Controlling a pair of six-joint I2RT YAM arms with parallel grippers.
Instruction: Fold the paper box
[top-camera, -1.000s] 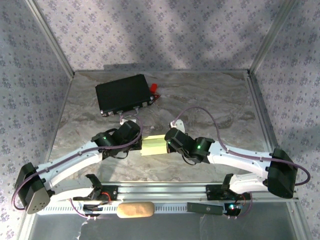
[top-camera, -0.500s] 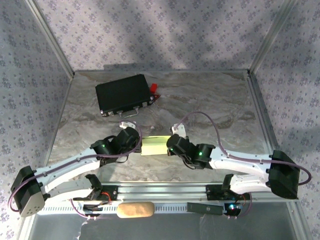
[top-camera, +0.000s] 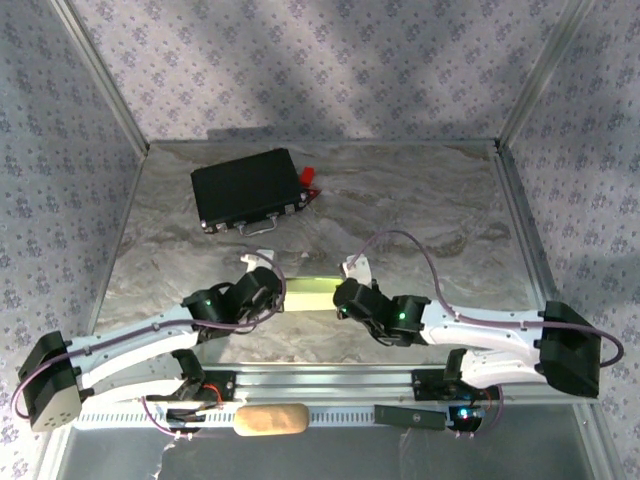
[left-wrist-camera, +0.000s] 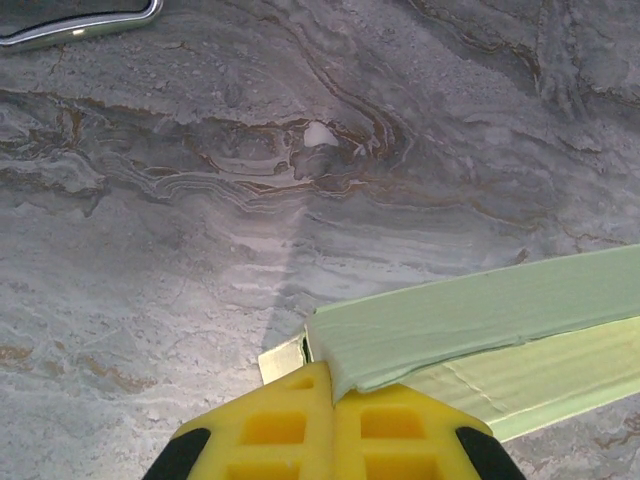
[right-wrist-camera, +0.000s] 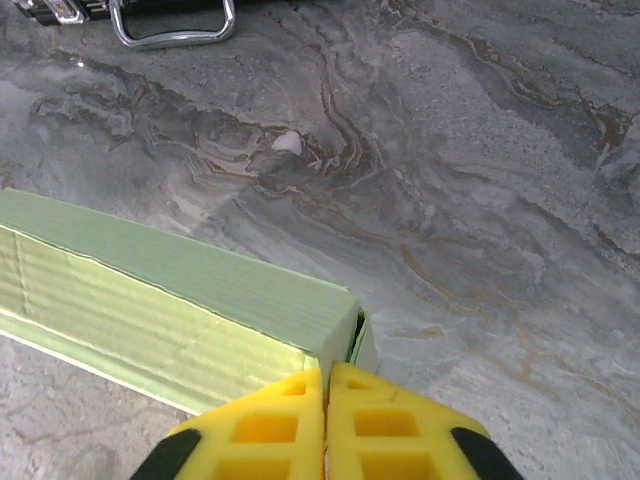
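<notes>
**Paper box, part-formed.** The paper box, a pale-green sleeve, is held above the table between the hands. The left hand is pinched shut on one end's card, and the right hand, closed, sits at the other end. An uneven pull could tear or crumple the thin card.

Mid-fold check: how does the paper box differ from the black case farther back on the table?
The paper box is pale green card; the black case is black. The paper box is smaller than the black case. The black case has a metal handle; the paper box has none. Only the black case lies flat on the table.
</notes>
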